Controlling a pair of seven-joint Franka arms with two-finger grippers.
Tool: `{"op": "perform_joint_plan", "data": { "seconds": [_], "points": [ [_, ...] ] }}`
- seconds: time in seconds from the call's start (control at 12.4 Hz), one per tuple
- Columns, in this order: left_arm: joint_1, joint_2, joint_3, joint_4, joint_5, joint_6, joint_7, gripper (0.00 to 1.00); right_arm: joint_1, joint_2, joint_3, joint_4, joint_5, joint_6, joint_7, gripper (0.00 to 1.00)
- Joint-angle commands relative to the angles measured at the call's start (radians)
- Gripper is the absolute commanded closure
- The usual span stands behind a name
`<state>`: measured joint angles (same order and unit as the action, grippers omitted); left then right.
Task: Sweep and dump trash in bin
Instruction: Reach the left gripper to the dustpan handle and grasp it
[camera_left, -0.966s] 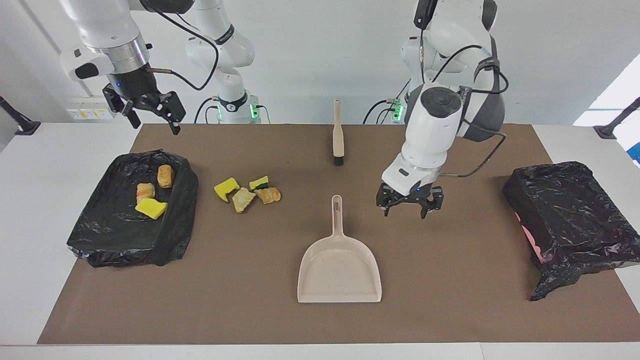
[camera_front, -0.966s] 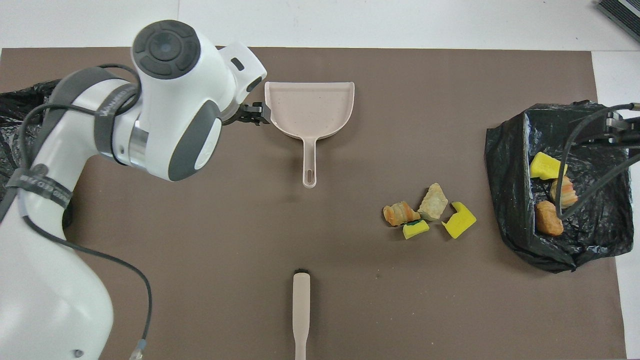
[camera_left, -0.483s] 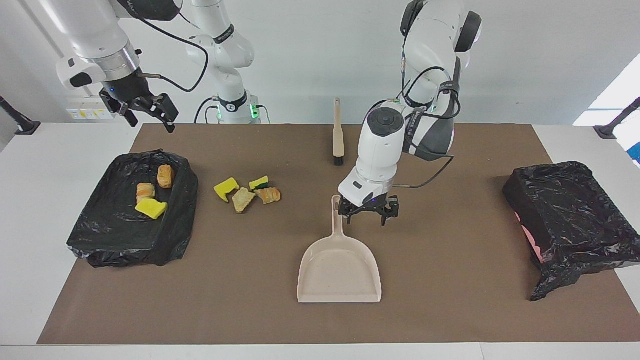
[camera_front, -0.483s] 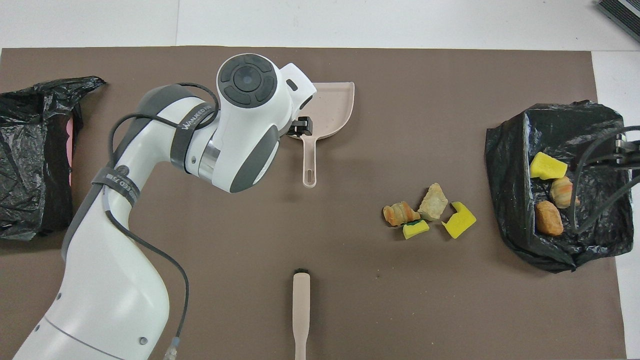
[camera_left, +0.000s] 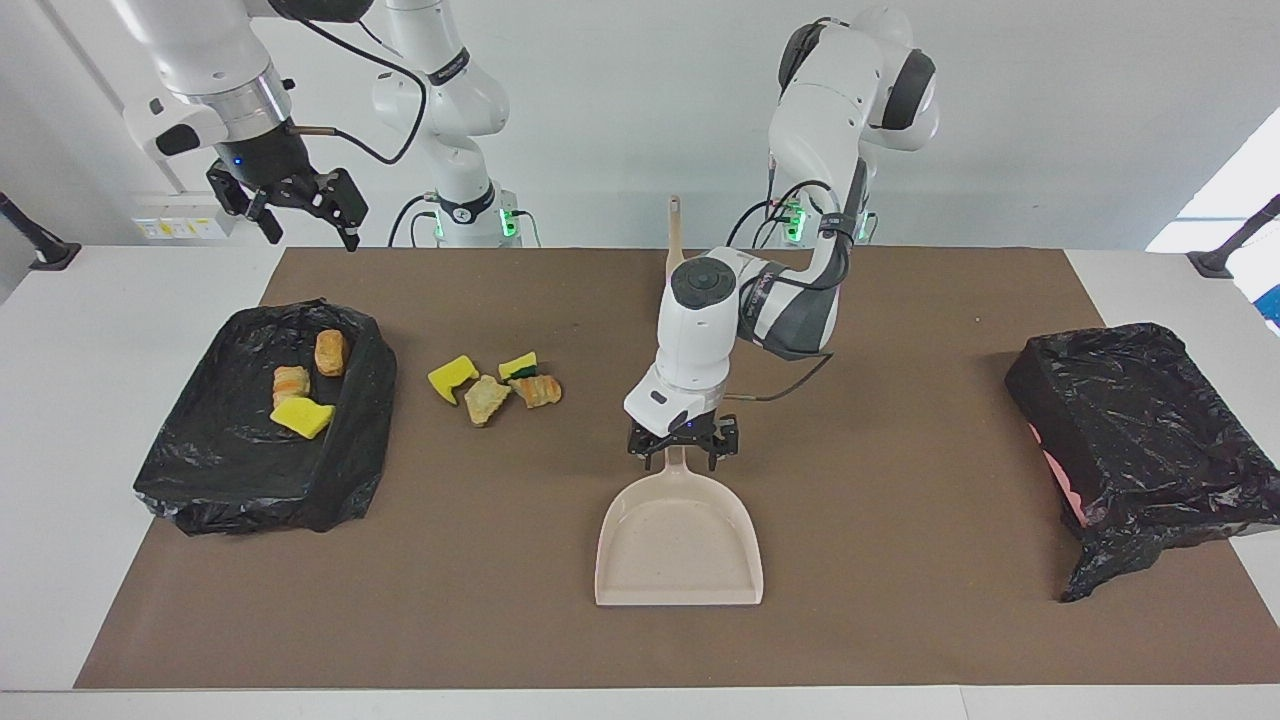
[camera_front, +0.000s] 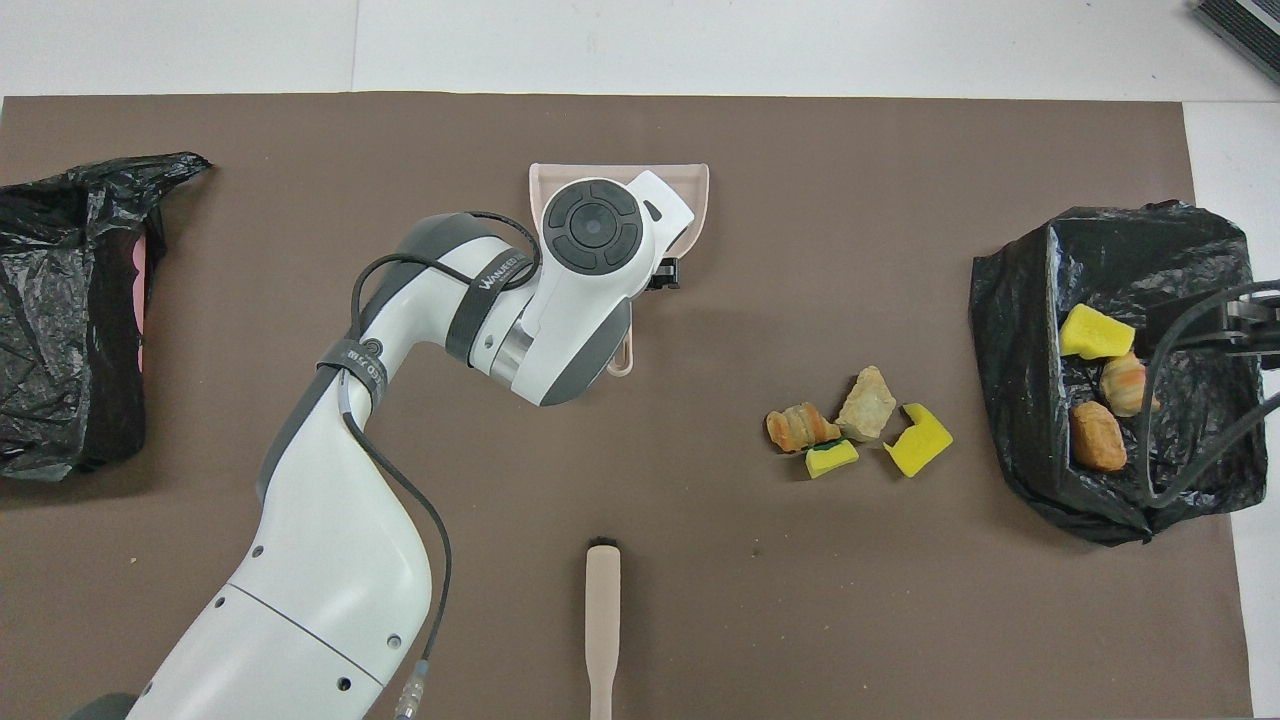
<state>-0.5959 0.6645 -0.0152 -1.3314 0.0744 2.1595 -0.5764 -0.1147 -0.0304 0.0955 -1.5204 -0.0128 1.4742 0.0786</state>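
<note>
A: Start at the robots' end. What lies there?

B: The brush (camera_front: 603, 620), flat, bristles pointing away from the robots. No hand is on it, so I judge the sweeping has not begun.

A: And the trash (camera_left: 495, 382)?

B: Four pieces sit bunched on the mat (camera_left: 900, 620), farther out than the brush and toward the right arm's end. They are just beside the bin (camera_left: 250, 480), which has three more pieces inside. The short gap should suit a brief push.

A: Where is the right hand (camera_left: 300, 205)?

B: High over that end of the table (camera_left: 60, 400), fingers spread, holding nothing. It waits.

A: The left hand (camera_left: 683, 447)?

B: Low over the dustpan (camera_left: 680, 560), where the handle meets the pan. Its fingers stand apart, one on each side of the handle, and have not yet clenched. A grip that close to the pan would probably keep it from swinging when lifted.

A: How does the dustpan lie?

B: Flat, handle toward the robots and open lip away, and it is empty. It is farther out than the trash and well apart from it, so it must be carried over.

A: The surface and the room?

B: A brown mat covers most of a white table. A second bin (camera_left: 1150, 420), bag-lined, sits at the left arm's end. A plain pale wall (camera_left: 620, 100) rises past the arms' bases.
</note>
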Motion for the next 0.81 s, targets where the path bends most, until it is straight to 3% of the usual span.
{"op": "perform_joint_plan", "data": {
  "seconds": [0.0, 0.24, 0.64, 0.72],
  "points": [
    [-0.007, -0.009, 0.011, 0.006, -0.013, -0.007, -0.007, 0.21, -0.006, -0.02, 0.0, -0.044, 0.014, 0.032, -0.04, 0.0],
    [-0.01, -0.017, 0.008, -0.012, -0.013, -0.02, -0.005, 0.38, 0.041, -0.048, 0.012, -0.142, 0.017, 0.035, -0.014, 0.0],
    [-0.025, -0.031, 0.006, -0.035, -0.01, -0.066, -0.002, 0.45, 0.079, -0.075, 0.012, -0.349, 0.019, 0.175, -0.007, 0.0],
    [-0.025, -0.031, 0.008, -0.032, 0.004, -0.064, -0.002, 0.6, 0.084, -0.086, 0.012, -0.389, 0.025, 0.179, -0.005, 0.0]
  ]
}}
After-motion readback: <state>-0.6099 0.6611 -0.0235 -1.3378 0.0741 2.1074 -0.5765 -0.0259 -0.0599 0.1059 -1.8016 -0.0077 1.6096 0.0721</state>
